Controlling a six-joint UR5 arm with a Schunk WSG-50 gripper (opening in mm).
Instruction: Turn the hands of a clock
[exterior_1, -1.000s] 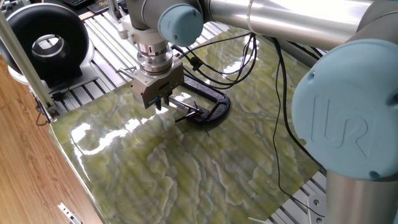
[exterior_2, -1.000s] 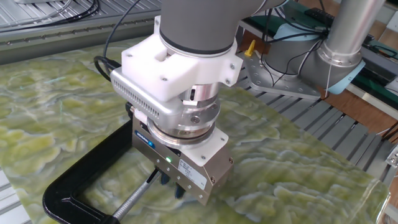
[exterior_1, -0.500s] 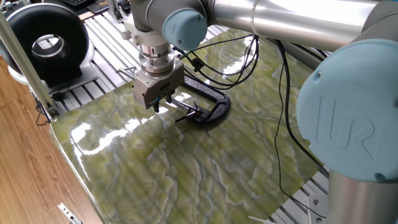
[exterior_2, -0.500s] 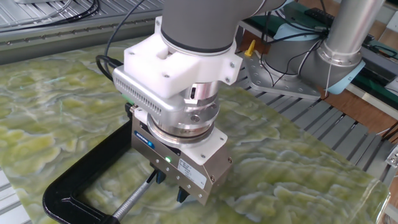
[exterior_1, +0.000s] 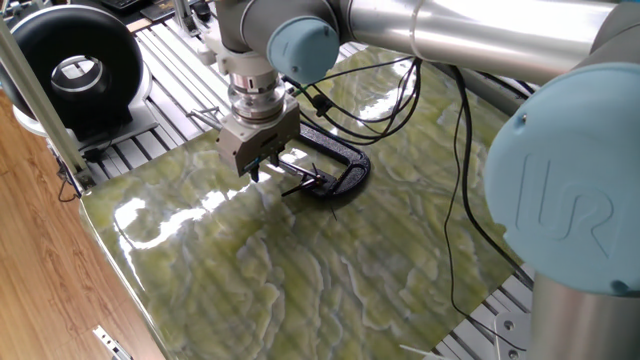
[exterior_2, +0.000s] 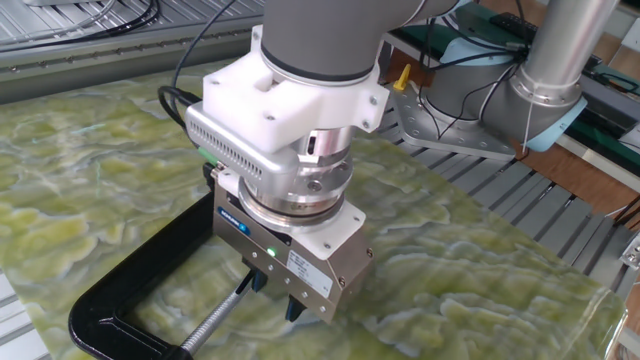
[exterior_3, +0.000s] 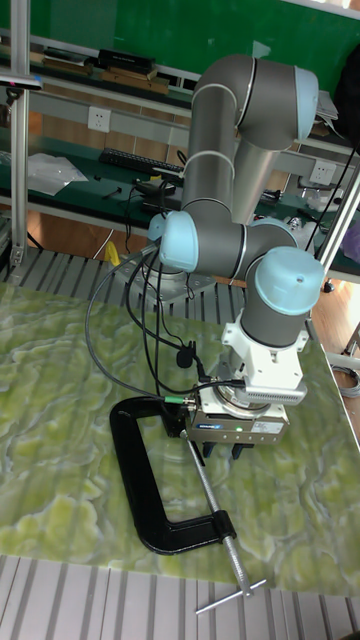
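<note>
A black C-clamp (exterior_1: 345, 165) lies on the green marbled table, its steel screw rod (exterior_3: 214, 506) pointing at the near edge. The hands (exterior_1: 303, 186) show best in one fixed view, as thin black pointers at the clamp's jaw. My gripper (exterior_1: 258, 170) hangs just left of them, over the screw, fingers pointing down. In the other fixed view the gripper (exterior_2: 276, 298) has two dark fingertips (exterior_2: 294, 309) standing apart with nothing between them. In the tall fixed view the gripper (exterior_3: 224, 450) covers the clamp's jaw and hides most of the hands.
The clamp's frame (exterior_2: 120, 300) curves round the left of the gripper. Black cables (exterior_3: 120, 330) loop over the table behind it. A black round device (exterior_1: 70, 70) stands on the slatted bench at the back left. The marbled mat ends at the wooden floor (exterior_1: 40, 280) side.
The gripper has shifted a little to the right and upward in one fixed view. In the other fixed view its fingertips stand as far apart as before. The clamp has not moved.
</note>
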